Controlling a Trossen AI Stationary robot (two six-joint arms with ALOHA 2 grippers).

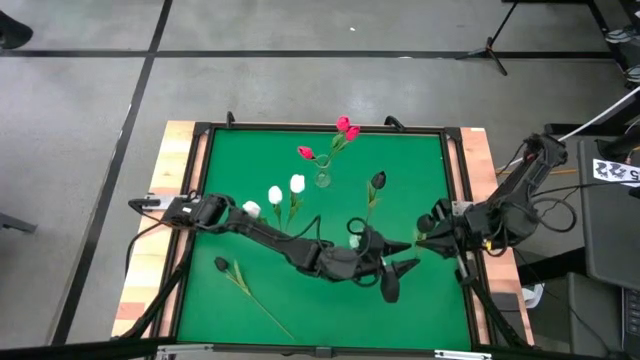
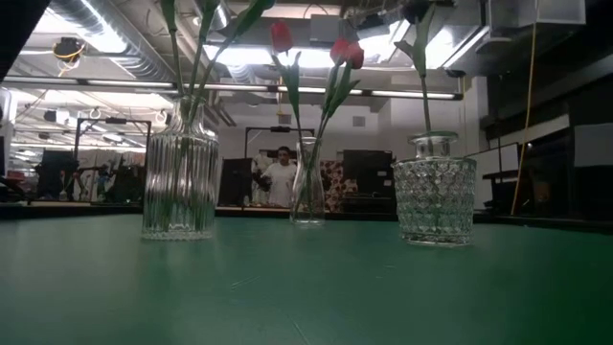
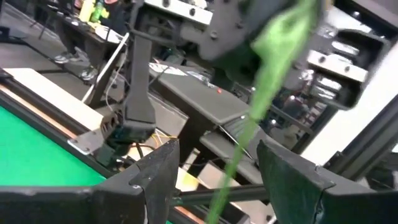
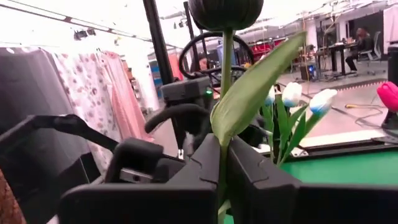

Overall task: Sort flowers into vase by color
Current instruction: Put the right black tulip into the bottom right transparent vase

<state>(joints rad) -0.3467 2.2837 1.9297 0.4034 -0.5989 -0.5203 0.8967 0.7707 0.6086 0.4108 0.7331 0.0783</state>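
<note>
Right end effector is clamped shut on the stem of a dark tulip, which is held upright above the right side of the surface. Left end effector is reached across from the left with its fingers well apart, and the same green stem is seen passing between them without being gripped.

A hand-over between the two arms appears to be in hand, as part of placing the dark flowers. For the next move, one firm grip on the stem is called for before the other is let go, and then the stem has to be lined up with the narrow neck of the cut-glass vase.

Nine flowers are counted:

- **Red:** three red tulips are stood in the slim vase.
- **White:** three white tulips are stood in the ribbed vase.
- **Dark:** one tulip is already in the cut-glass vase, one is held, and one is left lying on the surface near the front left.

Three vases are counted.
</note>
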